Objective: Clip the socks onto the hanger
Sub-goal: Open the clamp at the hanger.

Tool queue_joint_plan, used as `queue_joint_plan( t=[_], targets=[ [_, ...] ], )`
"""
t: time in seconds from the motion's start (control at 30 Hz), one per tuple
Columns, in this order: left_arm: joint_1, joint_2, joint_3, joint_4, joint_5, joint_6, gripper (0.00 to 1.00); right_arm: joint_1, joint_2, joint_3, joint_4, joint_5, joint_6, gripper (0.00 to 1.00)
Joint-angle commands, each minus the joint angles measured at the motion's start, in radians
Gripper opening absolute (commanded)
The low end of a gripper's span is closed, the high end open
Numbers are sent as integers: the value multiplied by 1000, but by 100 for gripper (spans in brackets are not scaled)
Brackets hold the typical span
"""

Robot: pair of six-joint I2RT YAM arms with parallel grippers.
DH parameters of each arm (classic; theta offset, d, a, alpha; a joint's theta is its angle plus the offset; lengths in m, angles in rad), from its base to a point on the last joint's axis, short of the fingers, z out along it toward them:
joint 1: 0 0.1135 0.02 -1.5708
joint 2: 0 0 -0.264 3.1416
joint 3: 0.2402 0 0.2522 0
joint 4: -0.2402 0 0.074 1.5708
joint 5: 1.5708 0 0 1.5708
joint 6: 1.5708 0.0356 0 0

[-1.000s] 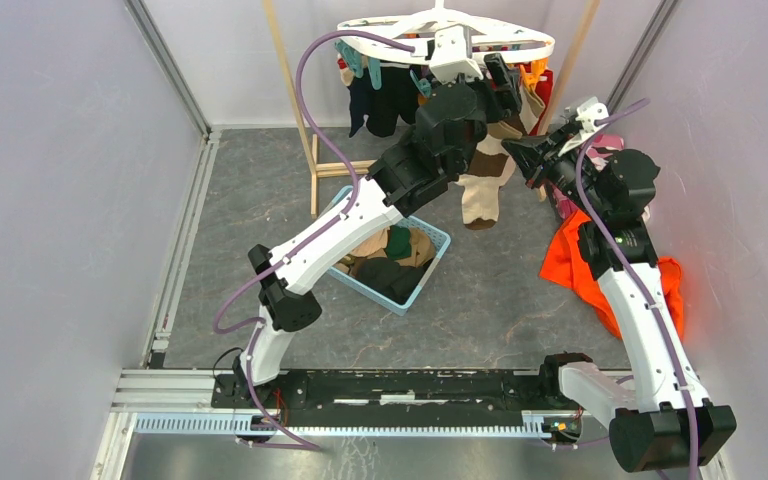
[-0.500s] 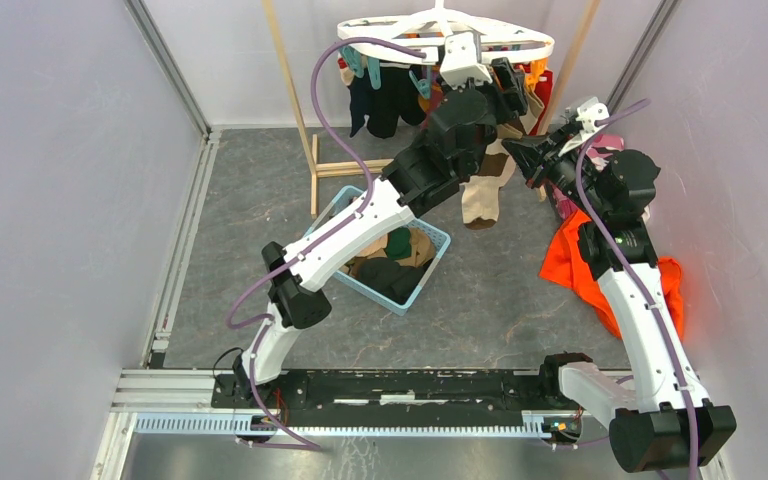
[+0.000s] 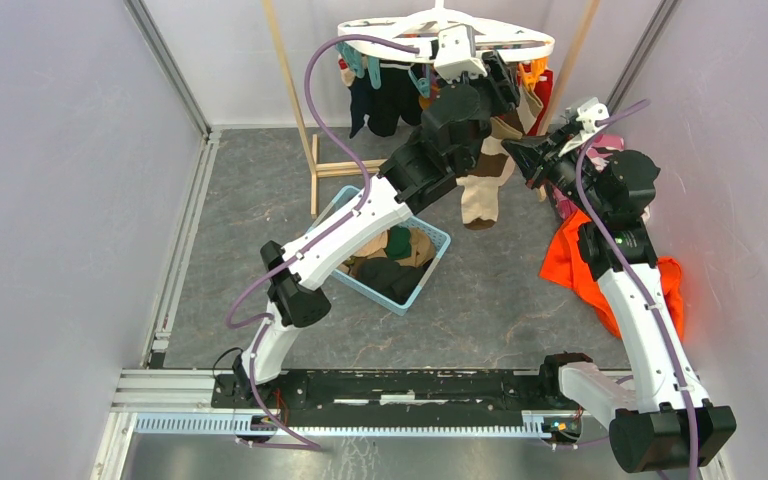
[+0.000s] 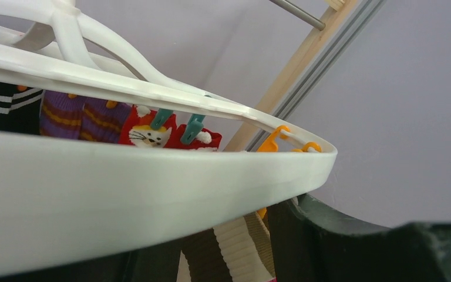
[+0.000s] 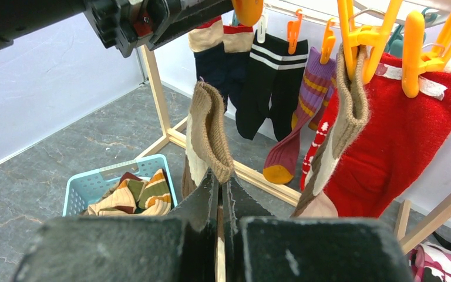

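Because the hanger [image 4: 123, 194] is a large, stiff yet light white frame hanging free above the far edge of the bench, right of the middle, I judge that it will swing or tilt under any push and wants steadying at the rim while a clip is worked. The left arm [image 3: 350, 225] stretches from the near edge in a long diagonal up to the hanger's near right side, wrist raised so that its camera looks across the frame from outside the rim. The left gripper [image 3: 497, 82] sits right under the rim, its fingers about half open, but whether they are moving cannot be told. The right arm [image 3: 640, 300] rises from the near right corner, elbow bent by the right edge, forearm pointing left toward the hanger. A blue basket [image 3: 428, 280] near the bench's middle holds more socks [image 5: 135, 197]. The right gripper [image 5: 220, 182] has its fingers pressed together on the cuff of a beige-brown striped sock [image 5: 208, 129], whose foot dangles below, just beneath the hanger's near right side. Soft, light and limp, it will probably sag wherever unsupported, so the doubled cuff edge is the place to hold, with a little standing proud for the clip. An orange clip [image 5: 248, 8] hangs just beside the left gripper.
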Motion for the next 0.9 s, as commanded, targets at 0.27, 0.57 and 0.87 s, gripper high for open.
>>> queue_joint_plan(
  t=[0.27, 0.57, 0.87],
  targets=[
    [7, 2, 46, 49, -21, 7, 42, 0, -19, -10, 47, 11, 16, 0],
    [6, -19, 43, 32, -19, -9, 22, 0, -13, 1, 56, 15, 27, 0],
    [6, -49, 24, -4, -20, -51, 8, 5, 20, 71, 63, 58, 61, 0]
  ],
)
